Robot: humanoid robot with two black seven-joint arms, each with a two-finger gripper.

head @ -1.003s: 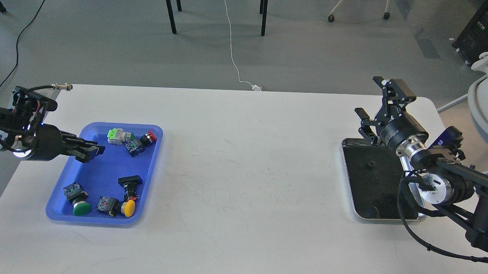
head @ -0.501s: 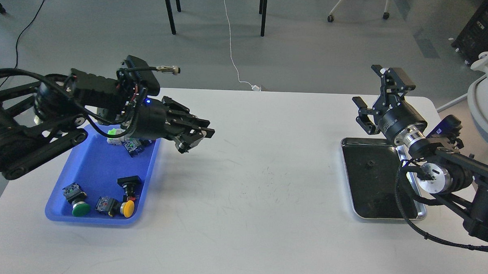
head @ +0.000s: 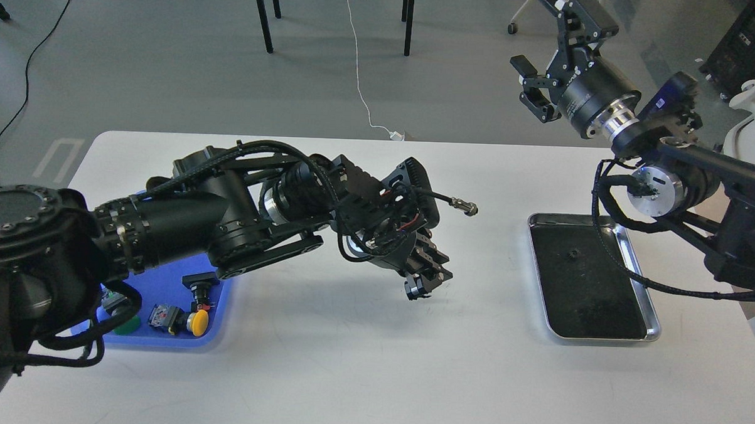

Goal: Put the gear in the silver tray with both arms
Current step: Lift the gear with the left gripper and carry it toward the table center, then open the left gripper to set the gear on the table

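Change since earlier frame: left arm has swung from over the blue plastic tray to mid-table; right arm has risen clear of the table.
Left gripper: pointing down over bare table, left of the rectangular shiny silver tray; finger spacing cannot be told.
Right gripper: raised beyond the table's far edge, fingers spread wide, holding nothing.
Small dark gear: lying on the silver tray's dark floor, towards its far end.
Silver tray: on the table's right side.

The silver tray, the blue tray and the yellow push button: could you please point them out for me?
silver tray (head: 641,291): head view, right rim.
blue tray (head: 161,283): head view, bare floor.
yellow push button (head: 198,322): head view, yellow cap.
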